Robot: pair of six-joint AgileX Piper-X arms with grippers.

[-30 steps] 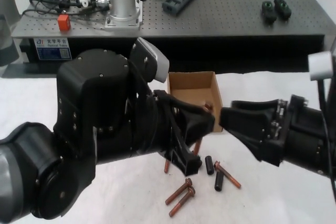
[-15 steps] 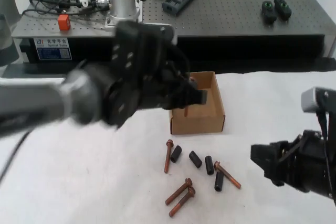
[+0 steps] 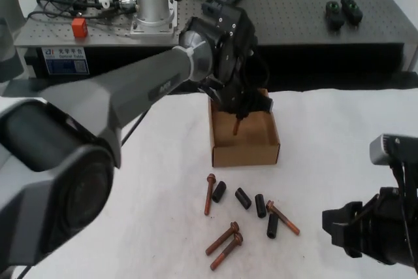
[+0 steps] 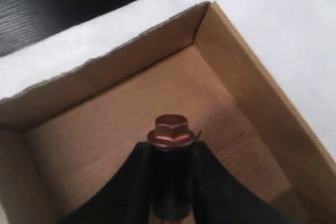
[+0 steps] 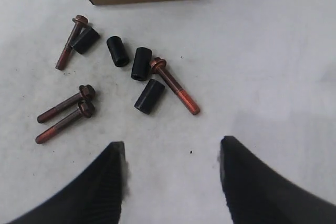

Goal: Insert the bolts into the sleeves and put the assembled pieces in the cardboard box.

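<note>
The left gripper [image 4: 170, 153] is clenched around a short black cylindrical sleeve [image 4: 169, 190] with a copper-coloured hex-flange bolt [image 4: 169, 132] seated in it, head uppermost. This assembled piece hangs over the open inside of the brown cardboard box [image 3: 245, 151]. The threaded tip pokes out below the fingers and seems clear of the box floor, though the angle does not settle it.

The piece is probably small, dense and rigid. The bolt likely sits loose in the smooth sleeve, held only by its flange on the sleeve's rim, so tipping it head-down could let it slide out. A grip across the sleeve's curved wall, head up, suits it. The box, thin corrugated card with raw cut edges, would shift under a nudge.

Just in front of the box, on the matt white cloth [image 5: 262, 51], lie four loose bolts [image 5: 176, 86] and four loose sleeves [image 5: 118, 51], all on their sides and apt to roll. Take the bolts mid-shank and the sleeves across their width.

The right gripper [image 5: 170, 182] is released, fingers spread with nothing between them, further out from the box than this scatter.
</note>
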